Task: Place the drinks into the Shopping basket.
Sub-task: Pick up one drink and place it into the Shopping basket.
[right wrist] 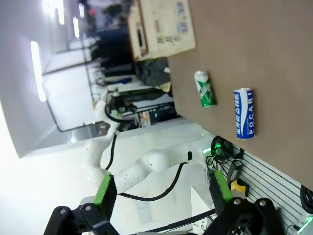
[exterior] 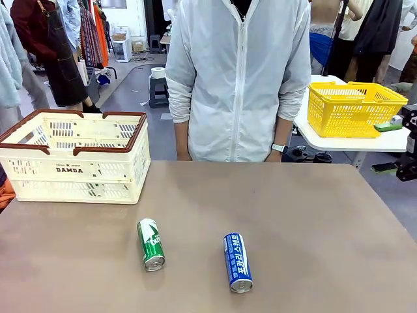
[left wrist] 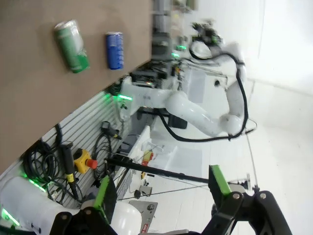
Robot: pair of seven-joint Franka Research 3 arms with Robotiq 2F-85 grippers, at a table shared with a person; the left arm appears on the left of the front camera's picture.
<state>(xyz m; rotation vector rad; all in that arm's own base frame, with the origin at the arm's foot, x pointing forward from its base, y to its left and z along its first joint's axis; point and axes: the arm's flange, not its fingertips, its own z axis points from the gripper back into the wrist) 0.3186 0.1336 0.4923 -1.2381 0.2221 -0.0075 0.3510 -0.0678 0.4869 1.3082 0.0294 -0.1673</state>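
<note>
Shopping basket point(exterior: 39, 169) shows nothing inside from my front view; I judge nothing loaded yet.

It stands on the far left of the tabletop point(exterior: 313, 222). The green can point(exterior: 150, 244) and blue can point(exterior: 238, 262) lie on their sides near the front middle, near each other but not touching, and well apart from the basket. My left end effector point(left wrist: 161, 191) and right end effector point(right wrist: 161, 188) both hang with fingers spread, gripping nothing. Both cans are left to pick and place.
</note>
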